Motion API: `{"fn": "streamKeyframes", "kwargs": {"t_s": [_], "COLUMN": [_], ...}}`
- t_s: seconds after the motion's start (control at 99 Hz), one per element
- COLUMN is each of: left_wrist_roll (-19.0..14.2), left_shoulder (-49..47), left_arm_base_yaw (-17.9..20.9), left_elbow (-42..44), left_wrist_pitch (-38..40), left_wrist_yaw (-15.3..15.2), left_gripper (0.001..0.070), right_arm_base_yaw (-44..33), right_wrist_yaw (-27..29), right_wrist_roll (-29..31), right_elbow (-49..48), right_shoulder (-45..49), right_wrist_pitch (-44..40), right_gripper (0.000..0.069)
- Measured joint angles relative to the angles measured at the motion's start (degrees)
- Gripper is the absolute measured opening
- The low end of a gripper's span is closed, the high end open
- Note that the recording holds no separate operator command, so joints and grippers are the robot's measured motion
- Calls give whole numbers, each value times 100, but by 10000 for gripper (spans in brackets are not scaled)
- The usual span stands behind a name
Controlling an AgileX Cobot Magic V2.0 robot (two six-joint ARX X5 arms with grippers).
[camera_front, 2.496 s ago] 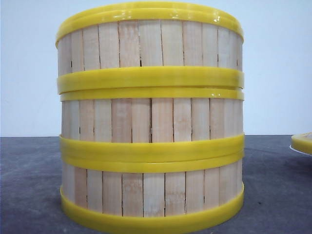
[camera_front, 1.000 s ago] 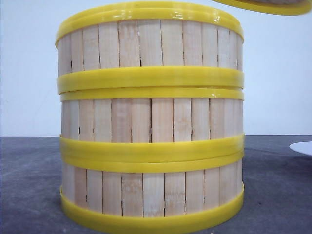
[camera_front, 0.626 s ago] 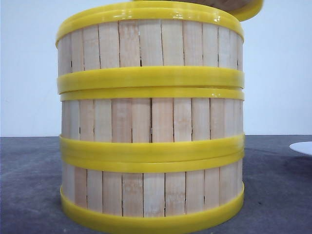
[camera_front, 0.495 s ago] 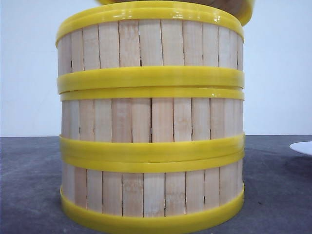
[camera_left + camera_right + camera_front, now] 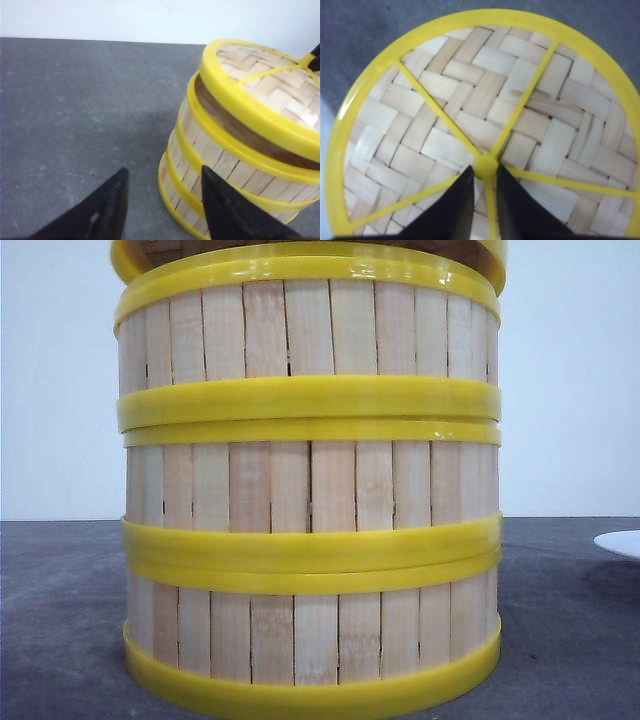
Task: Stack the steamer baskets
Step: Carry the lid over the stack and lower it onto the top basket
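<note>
Three steamer baskets stand stacked in one column: the top basket, the middle one and the bottom one. In the left wrist view the stack shows from above. A flat yellow-rimmed woven lid hangs slightly tilted just over the top basket's rim, with a gap under it. In the front view only slivers of the lid peek out behind the top rim. My right gripper is shut on the lid's central yellow knob. The left gripper is open and empty beside the stack.
A white plate lies on the dark grey table at the right edge. A pale wall stands behind the table. Bare tabletop spreads out on the side of the stack where the left gripper hovers.
The lid left the white plate at the right, rose, then travelled left and down until it hangs over the top basket. The stack itself has not moved.
</note>
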Motion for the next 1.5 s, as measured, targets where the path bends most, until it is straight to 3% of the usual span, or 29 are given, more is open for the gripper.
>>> {"fn": "streamKeyframes", "kwargs": {"t_s": [0.253, 1.495], "left_wrist_roll": [-4, -15], "left_shoulder": [0, 0], "left_arm_base_yaw": [0, 0], "left_elbow": [0, 0], "left_wrist_pitch": [0, -50], "left_wrist_yaw": [0, 0], "left_gripper": [269, 269], "right_arm_base_yaw": [2, 111], "right_wrist_yaw": [306, 280], "right_wrist_roll": [-35, -44], "right_elbow": [0, 0], "right_shoulder": [103, 219], "right_wrist_pitch": [-85, -39], "right_gripper": [50, 50]}}
